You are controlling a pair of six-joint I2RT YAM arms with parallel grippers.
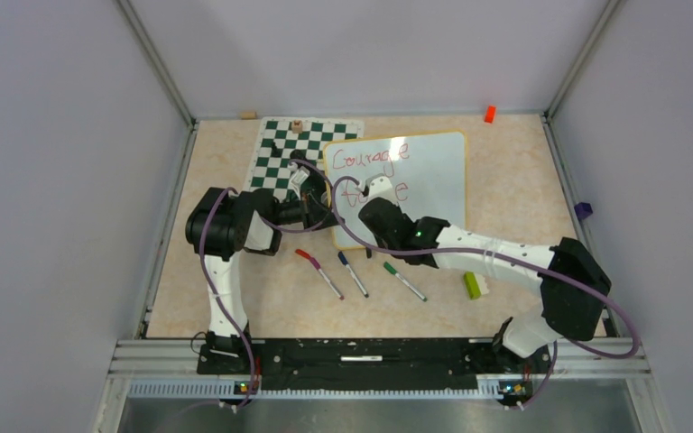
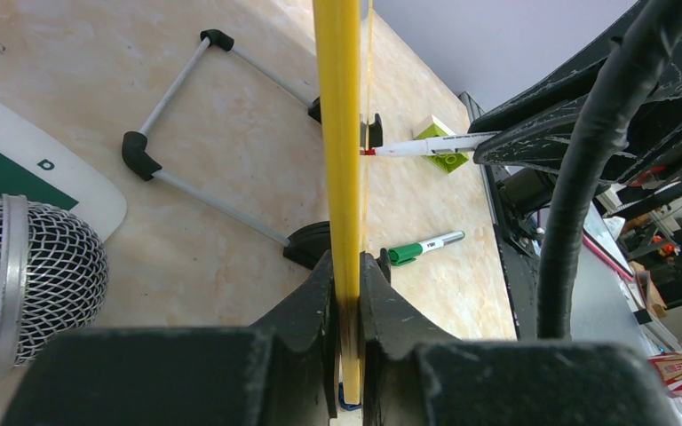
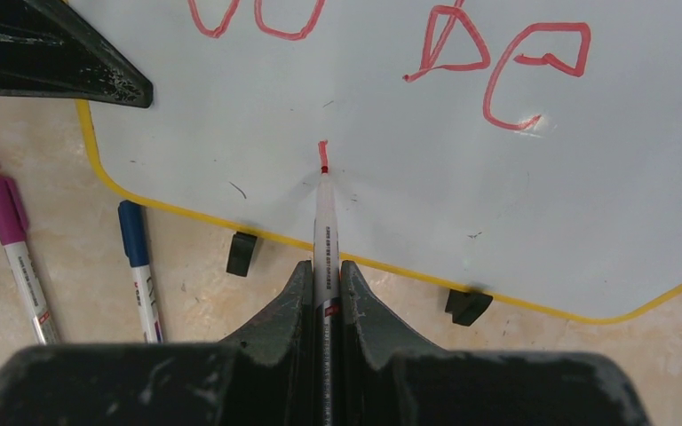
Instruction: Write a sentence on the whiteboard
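Observation:
The whiteboard (image 1: 433, 176) with a yellow rim lies right of centre. On it the sentence (image 1: 370, 155) reads "Courage" in red. The second line is partly hidden by my right arm; "be" (image 3: 497, 62) shows in the right wrist view. My left gripper (image 1: 320, 209) is shut on the board's left rim (image 2: 337, 133), seen edge-on between its jaws (image 2: 346, 266). My right gripper (image 3: 325, 271) is shut on a red marker (image 3: 325, 231). Its tip touches the board below "be", at a short red stroke (image 3: 323, 155). The marker also shows in the left wrist view (image 2: 426, 145).
A green-and-white chess mat (image 1: 280, 153) lies left of the board. A purple marker (image 3: 13, 240), a blue marker (image 1: 353, 272) and a green marker (image 1: 403, 280) lie near the board's front edge. There is a green brick (image 1: 473, 285) and an orange block (image 1: 489, 114). Two black clips (image 3: 241, 253) sit under the near rim.

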